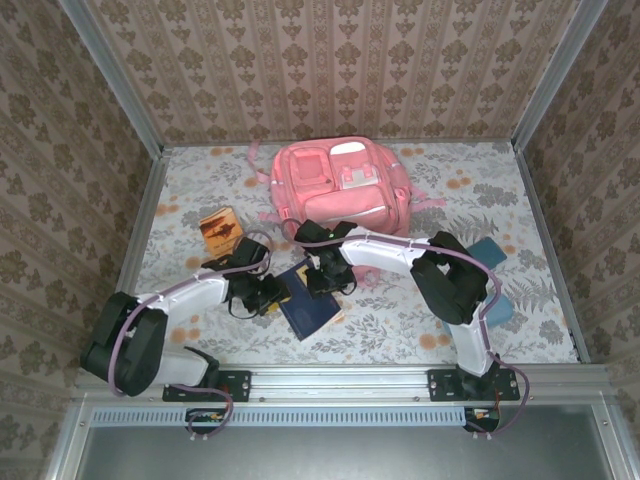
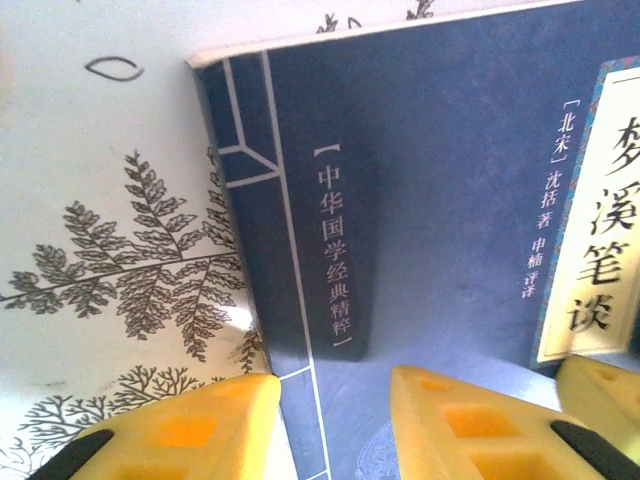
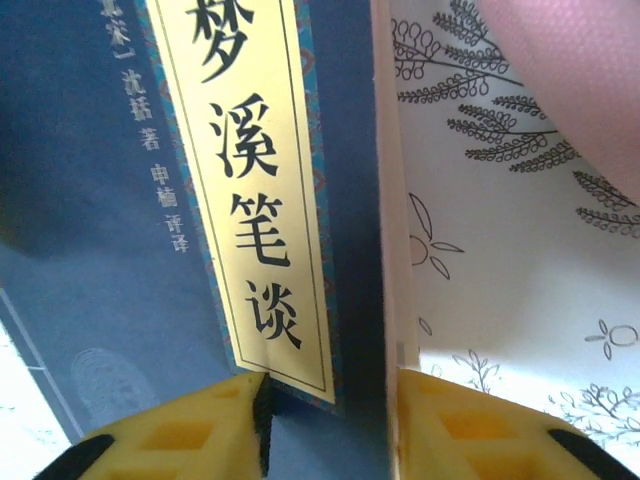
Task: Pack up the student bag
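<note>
top external: student bag [image 1: 340, 185] flat at back of table [image 1: 500, 200], both arms bent over a dark blue book [image 1: 308, 308] in front of it.
left gripper [image 2: 330, 430] partly open, astride the book's spine edge; right gripper [image 3: 330, 430] partly open too, astride the page edge. wrist cams show the chinese title, too small from top cam; bag lies just beyond both grippers, pink fabric near the rt one.

Walls [image 1: 340, 70] papered in a beige-and-brown damask pattern close in the table on three sides, with aluminium posts [image 1: 112, 80] at the back corners. The table [image 1: 480, 190] has a white cloth printed with grey ferns and orange flowers. An aluminium rail [image 1: 340, 378] edges its near side, and the light is soft and even.
</note>
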Robot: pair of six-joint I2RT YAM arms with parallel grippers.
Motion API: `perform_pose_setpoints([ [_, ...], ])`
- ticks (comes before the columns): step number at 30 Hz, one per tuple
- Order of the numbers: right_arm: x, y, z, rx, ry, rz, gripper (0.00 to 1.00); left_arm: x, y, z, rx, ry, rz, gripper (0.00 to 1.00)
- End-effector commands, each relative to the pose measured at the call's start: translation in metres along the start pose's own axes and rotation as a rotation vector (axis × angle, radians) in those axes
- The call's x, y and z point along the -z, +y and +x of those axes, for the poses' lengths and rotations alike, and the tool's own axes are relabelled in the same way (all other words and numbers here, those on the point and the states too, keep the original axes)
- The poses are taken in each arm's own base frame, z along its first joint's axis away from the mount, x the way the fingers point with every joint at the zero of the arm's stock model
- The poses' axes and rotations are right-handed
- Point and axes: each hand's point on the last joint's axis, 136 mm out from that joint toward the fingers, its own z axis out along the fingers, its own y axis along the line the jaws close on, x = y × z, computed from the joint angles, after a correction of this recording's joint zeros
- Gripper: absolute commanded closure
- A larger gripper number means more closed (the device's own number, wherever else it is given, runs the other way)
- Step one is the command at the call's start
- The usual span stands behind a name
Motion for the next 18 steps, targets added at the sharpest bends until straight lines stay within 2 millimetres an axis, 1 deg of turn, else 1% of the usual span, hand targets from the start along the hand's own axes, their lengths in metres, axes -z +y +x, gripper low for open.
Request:
perform_pose_setpoints([
  [1, 0.036, 0.031, -0.009, 0.043, -0.059, -0.098, 0.67, -0.006, 0.013, 0.002, -0.026, 0.005, -0.073, 0.63],
  [4, 0.043, 0.021, -0.010, 0.038, -0.075, -0.039, 0.69, -0.005, 0.016, 0.000, -0.036, -0.004, -0.096, 0.63],
  [6, 0.046, 0.019, -0.010, 0.038, -0.078, -0.025, 0.71, -0.004, 0.016, 0.000, -0.043, -0.006, -0.105, 0.63],
  [12, 0.049, 0.028, -0.008, 0.039, -0.067, -0.074, 0.83, -0.003, 0.016, -0.002, -0.048, -0.011, -0.113, 0.63],
  [16, 0.051, 0.029, -0.009, 0.032, -0.074, -0.083, 0.93, -0.001, 0.013, -0.003, -0.056, -0.014, -0.104, 0.63],
  [18, 0.055, 0.030, -0.011, 0.034, -0.092, -0.089, 0.97, 0.004, 0.010, -0.006, -0.059, -0.027, -0.089, 0.62],
])
